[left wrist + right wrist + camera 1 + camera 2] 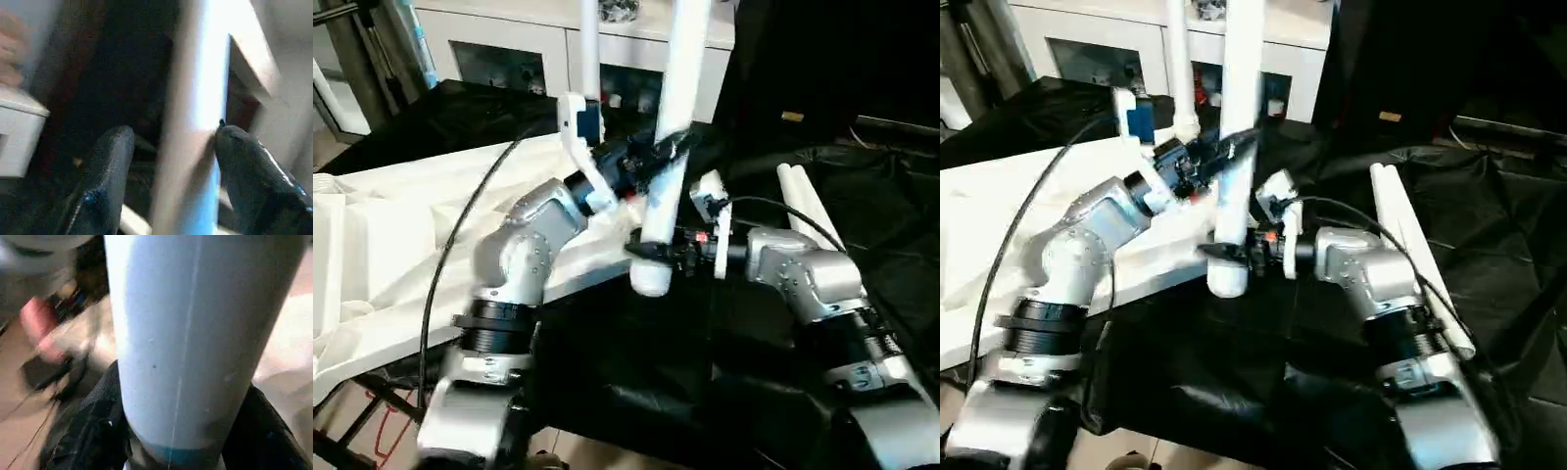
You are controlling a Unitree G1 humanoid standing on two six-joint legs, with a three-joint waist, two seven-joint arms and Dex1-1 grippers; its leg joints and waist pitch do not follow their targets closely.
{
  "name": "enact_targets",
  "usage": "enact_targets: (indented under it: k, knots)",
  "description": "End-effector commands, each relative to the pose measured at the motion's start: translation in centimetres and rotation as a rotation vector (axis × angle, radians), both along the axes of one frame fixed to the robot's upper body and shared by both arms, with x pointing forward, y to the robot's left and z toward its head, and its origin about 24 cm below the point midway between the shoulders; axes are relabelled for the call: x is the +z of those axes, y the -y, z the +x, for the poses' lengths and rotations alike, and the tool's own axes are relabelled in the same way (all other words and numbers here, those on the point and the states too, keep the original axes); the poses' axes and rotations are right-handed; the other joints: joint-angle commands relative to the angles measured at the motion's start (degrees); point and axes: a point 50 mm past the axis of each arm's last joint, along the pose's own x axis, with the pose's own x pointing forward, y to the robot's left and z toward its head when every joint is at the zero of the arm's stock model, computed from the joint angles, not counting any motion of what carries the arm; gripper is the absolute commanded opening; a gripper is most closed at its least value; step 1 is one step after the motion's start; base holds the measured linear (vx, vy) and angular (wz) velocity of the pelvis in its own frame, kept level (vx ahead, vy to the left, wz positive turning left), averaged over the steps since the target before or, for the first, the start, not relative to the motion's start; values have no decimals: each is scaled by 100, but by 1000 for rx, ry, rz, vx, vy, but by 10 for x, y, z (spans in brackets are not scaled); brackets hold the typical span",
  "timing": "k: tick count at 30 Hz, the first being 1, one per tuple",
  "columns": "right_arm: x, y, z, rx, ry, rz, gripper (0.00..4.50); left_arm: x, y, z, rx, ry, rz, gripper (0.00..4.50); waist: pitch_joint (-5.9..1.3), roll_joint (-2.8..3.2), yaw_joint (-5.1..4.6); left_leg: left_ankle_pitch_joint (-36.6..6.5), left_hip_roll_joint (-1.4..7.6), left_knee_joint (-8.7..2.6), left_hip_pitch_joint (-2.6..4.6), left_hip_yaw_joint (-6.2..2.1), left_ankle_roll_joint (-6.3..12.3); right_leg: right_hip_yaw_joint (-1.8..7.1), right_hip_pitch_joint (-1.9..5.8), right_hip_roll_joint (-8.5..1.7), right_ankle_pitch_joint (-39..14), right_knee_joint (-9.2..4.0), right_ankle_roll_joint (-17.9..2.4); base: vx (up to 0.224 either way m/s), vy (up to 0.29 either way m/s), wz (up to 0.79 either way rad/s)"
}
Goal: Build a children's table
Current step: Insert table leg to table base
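Note:
The white table top (391,225) lies tilted on black cloth at the left. A long white leg (671,108) stands nearly upright at the centre, its lower end (651,279) just off the top's near corner. My right gripper (651,253) is shut on the leg near that end, and in the right wrist view its black fingers (100,423) press both sides of the tube (195,333). My left gripper (651,162) straddles the leg higher up. In the left wrist view one finger (244,161) touches the leg (195,122) while the other stands apart.
A second white leg (589,49) rises upright behind the left gripper. Two more legs (808,206) lie side by side on the black cloth at the right. A white cabinet with glass doors (509,49) stands at the back. A black cable (460,235) loops over my left arm.

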Motion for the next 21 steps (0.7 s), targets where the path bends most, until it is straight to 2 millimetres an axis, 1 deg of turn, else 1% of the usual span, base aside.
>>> enact_targets:
  k: [1,2,3,4,5,6,7,8,9,10,11,12,13,14,15,16,17,18,19,21]
  knots:
    - [-1,15,11,-231,40,46,192,3,-11,11,100,-44,-73,294,-496,-6,1,-149,44,-324,-15,34,154,233,434,-375,-78,-388,-1283,0,0,0]
    - [-1,15,11,-231,40,46,192,3,-11,11,100,-44,-73,294,-496,-6,1,-149,44,-324,-15,34,154,233,434,-375,-78,-388,-1283,0,0,0]
    - [-3,20,16,-324,39,59,192,3,-17,17,166,-44,-68,294,-496,-2,-2,-181,32,-330,-2,32,126,227,432,-356,-129,-396,-1252,0,0,0]
    - [-4,22,17,-367,44,61,192,2,-20,20,180,-46,-54,294,-494,24,-13,-196,16,-337,8,30,101,227,422,-333,-146,-418,-1165,0,0,0]
    - [-4,23,18,-376,45,60,192,1,-20,21,179,-51,-47,294,-494,24,-13,-196,16,-337,8,30,101,227,422,-333,-146,-418,-1165,0,0,0]
    - [-6,27,19,-425,50,51,192,-6,-23,25,172,-81,26,294,-500,9,-11,-148,12,-339,3,23,90,226,438,-328,-48,-393,-1144,0,0,0]
    - [-7,29,19,-446,54,47,192,-11,-24,28,179,-86,85,294,-507,119,-20,-140,10,-337,21,15,73,221,416,-318,28,-380,-1118,0,0,0]
    - [-7,29,19,-449,55,46,192,-12,-24,28,179,-85,98,294,-505,88,-37,-167,13,-339,29,20,91,219,409,-310,54,-399,-1094,0,0,0]
    - [-10,36,19,-505,66,17,192,-33,-24,30,167,-83,348,294,-509,88,-40,-172,9,-352,32,6,127,218,423,-309,95,-396,-1037,0,0,0]
    - [-11,37,19,-512,68,12,192,-36,-24,30,165,-85,381,294,-509,85,-54,-167,1,-348,26,15,122,226,434,-304,110,-377,-1039,0,0,0]
    - [-14,44,19,-563,80,-31,192,-59,-26,30,142,-104,601,294,-519,117,-43,-114,9,-350,33,3,101,221,427,-322,152,-390,-1028,0,0,0]
    - [-17,48,19,-583,83,-60,192,-69,-27,29,117,-92,699,294,-526,137,-53,-104,17,-344,40,6,76,223,418,-316,191,-364,-1040,0,0,0]
    - [-20,52,17,-594,86,-87,192,-78,-27,26,62,-97,764,294,-517,160,-45,-122,1,-342,40,7,74,227,423,-316,176,-383,-1030,0,0,0]
    - [-21,54,16,-600,88,-100,192,-83,-27,25,32,-100,791,294,-523,133,-42,-121,-4,-342,32,16,40,234,444,-320,265,-376,-1097,0,0,0]
    - [-23,57,15,-610,83,-106,192,-89,-24,22,-19,-121,805,294,-530,166,-43,-111,-6,-338,19,13,7,238,462,-327,433,-363,-1200,0,0,0]
    - [-25,60,13,-622,84,-118,192,-95,-23,21,-58,-147,831,294,-532,162,-42,-129,-2,-335,19,14,2,237,463,-325,509,-351,-1253,0,0,0]
    - [-26,62,12,-628,84,-124,192,-98,-22,20,-77,-161,844,294,-526,187,-42,-181,-7,-335,23,18,9,236,461,-321,564,-363,-1308,0,0,0]
    - [-28,64,11,-637,84,-137,192,-103,-21,19,-111,-176,868,294,-517,197,-46,-251,-10,-337,20,17,15,239,460,-324,538,-371,-1331,0,0,0]
    - [-28,65,10,-642,84,-142,192,-105,-21,19,-124,-185,881,294,-511,194,-63,-363,-11,-345,22,16,16,232,470,-319,422,-391,-1344,0,0,0]
    - [-30,66,8,-649,86,-147,192,-115,-22,21,-126,-248,944,294,-497,233,-92,-512,-31,-342,12,12,22,234,492,-320,164,-437,-1316,0,0,0]
